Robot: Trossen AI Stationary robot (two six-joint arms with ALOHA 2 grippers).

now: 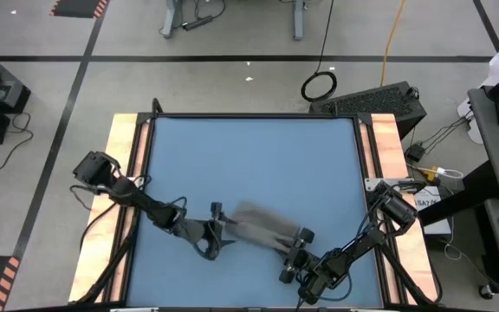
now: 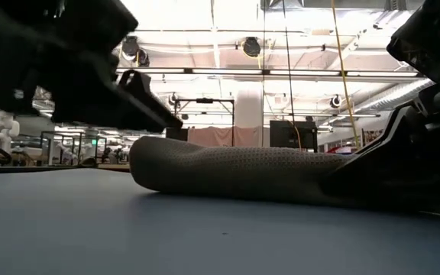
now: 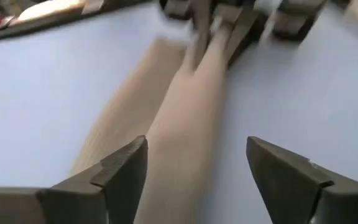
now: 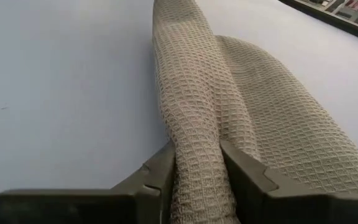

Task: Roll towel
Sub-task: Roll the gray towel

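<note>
High view: the towel (image 1: 262,227) is seen as a narrow grey-brown roll lying on the blue table (image 1: 249,156) a little in front of its middle, stretched between the two arms. The left gripper (image 1: 216,230) is placed at the roll's left end, the right gripper (image 1: 294,254) at its right end.

Low view: the towel (image 2: 235,174) is shown as a long rolled form resting on the tabletop. Dark parts of an arm are seen above its left end, and more dark arm parts at the right edge against its other end.

Left wrist view: the left gripper (image 3: 196,168) is held with its fingers (image 3: 124,171) spread wide; the towel (image 3: 173,124) runs between them, untouched by either one.

Right wrist view: the right gripper (image 4: 197,168) is closed on the towel (image 4: 197,93), the raised fold being pinched between both fingers (image 4: 160,171).
</note>
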